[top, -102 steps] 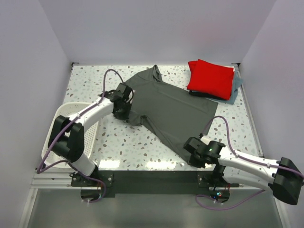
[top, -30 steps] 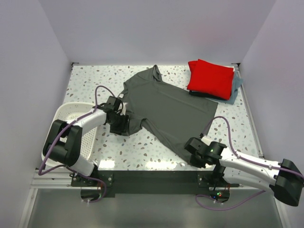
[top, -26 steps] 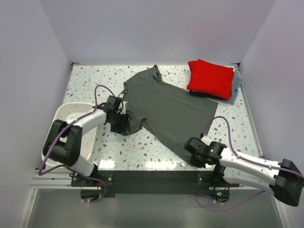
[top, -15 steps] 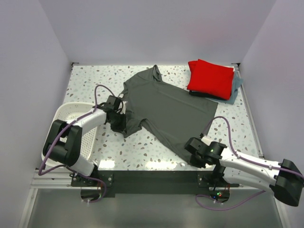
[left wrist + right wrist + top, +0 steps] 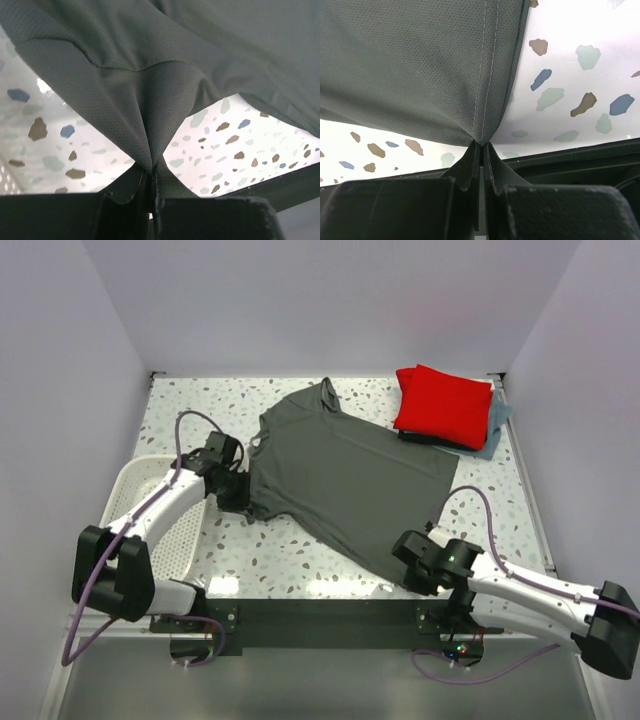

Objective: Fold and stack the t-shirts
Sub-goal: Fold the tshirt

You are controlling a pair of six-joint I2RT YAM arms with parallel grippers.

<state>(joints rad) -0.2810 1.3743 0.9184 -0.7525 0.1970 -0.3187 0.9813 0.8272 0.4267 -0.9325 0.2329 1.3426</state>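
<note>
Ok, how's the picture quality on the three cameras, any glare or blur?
Top external: even and sharp, with bright glare patches on the speckled white table along its near edge. Left wrist: the large dark grey cloth t-shirt shows a crisp weave, the table behind it is washed out, the left claw is a dark silhouette. Right wrist: stitching sharp, right claw underexposed.

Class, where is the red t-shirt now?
In the top view the red t-shirt lies folded at the far right corner, stacked above the blue-grey t-shirt, right of the dark grey t-shirt.
</note>
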